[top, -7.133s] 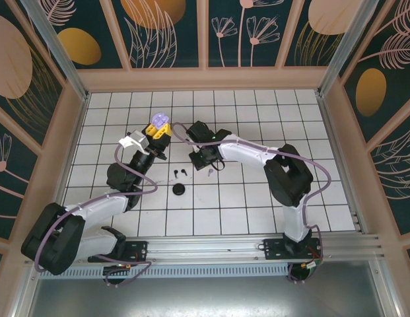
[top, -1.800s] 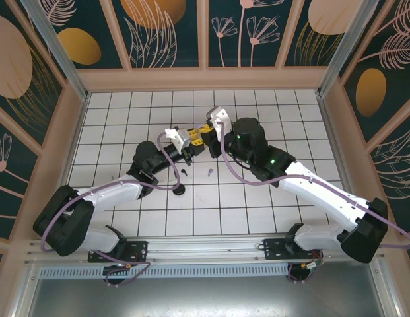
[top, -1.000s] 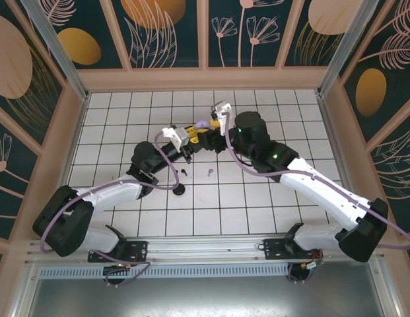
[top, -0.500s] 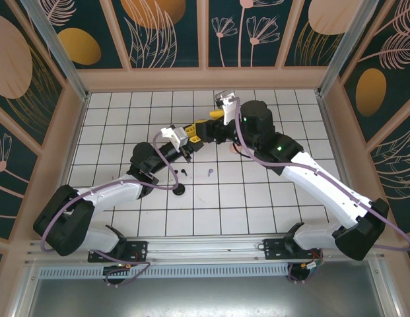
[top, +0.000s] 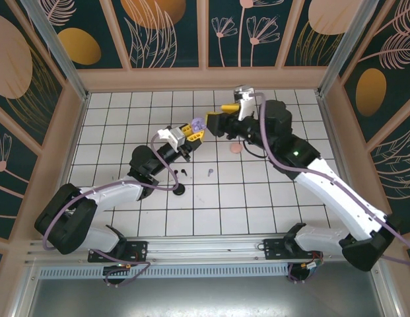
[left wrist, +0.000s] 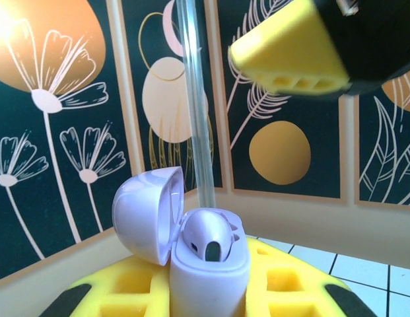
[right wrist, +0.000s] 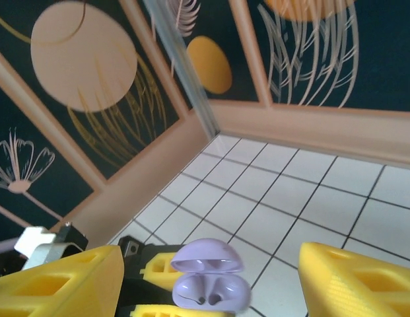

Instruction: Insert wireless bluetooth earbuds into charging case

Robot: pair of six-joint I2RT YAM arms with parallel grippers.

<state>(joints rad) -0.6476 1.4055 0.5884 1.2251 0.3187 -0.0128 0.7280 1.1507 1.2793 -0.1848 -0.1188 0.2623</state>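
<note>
top external view, nearest the arm bases: a black round case [top: 179,190] lies on the white tiled worktop [top: 290,198], well nearer than the lilac charging case [top: 198,124]. just beyond the black case, two black earbuds [top: 179,172] lie side by side, and a loose lilac earbud [top: 210,172] lies to their right, all of them nearer than the lilac case. a pale pink round case [top: 236,148] sits nearer than the lilac case and to its right. the left fingers [top: 191,132] are closed on the base of the lilac case, holding it off the worktop with its lid open. in the left wrist view a seated lilac earbud [left wrist: 208,236] rests in the case body beside the raised lid. the right fingers [top: 212,119] stand just right of the lilac case, spread apart and gripping nothing. in the right wrist view the open case shows between their yellow tips, farther off.
</note>
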